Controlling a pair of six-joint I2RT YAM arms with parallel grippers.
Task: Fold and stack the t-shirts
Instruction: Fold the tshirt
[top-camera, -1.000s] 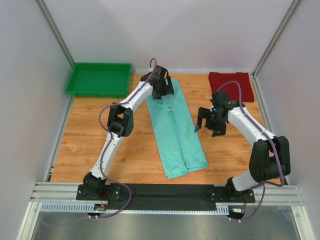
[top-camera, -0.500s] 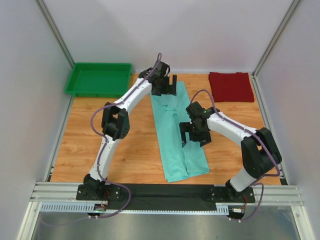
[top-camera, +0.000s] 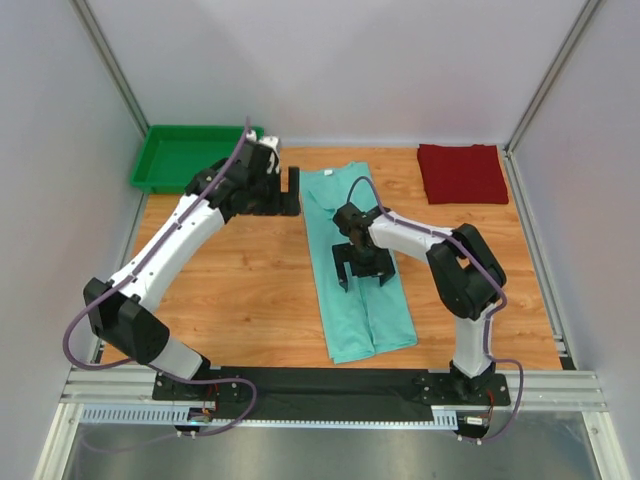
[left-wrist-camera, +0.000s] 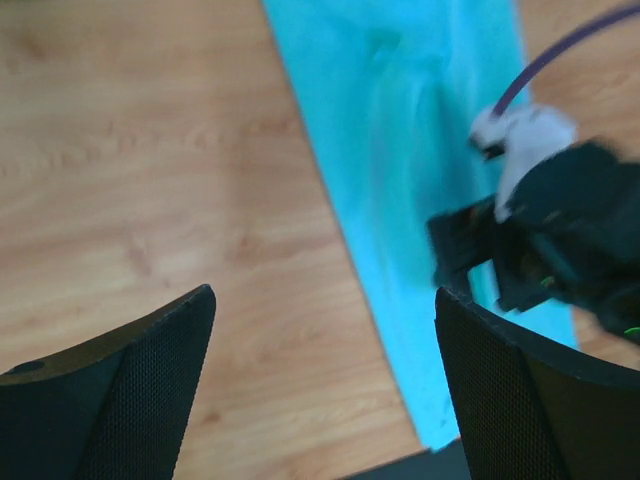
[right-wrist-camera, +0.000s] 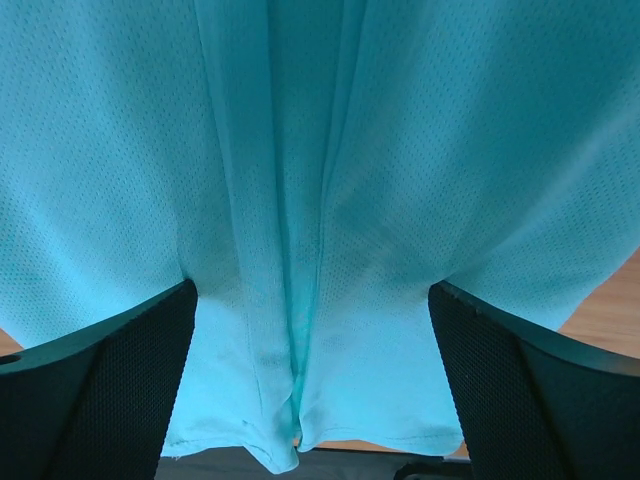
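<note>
So the mint shirt (top-camera: 372, 320) lies as a long narrow strip down the middle of the counter (top-camera: 250, 290), running from the far edge toward the near edge. The dark red shirt (top-camera: 462, 173) sits folded in the far right corner. The right jaws are wide open and empty, pointing down over the middle of the strip. The left jaws are open too, holding nothing, over bare wood just left of the strip's far end.

My guess is the crosswise fold is up. The wrist view shows two flaps meeting along the centre, so I'd pinch every layer at one end. Lift low, lay end on end squarely, then release.
</note>
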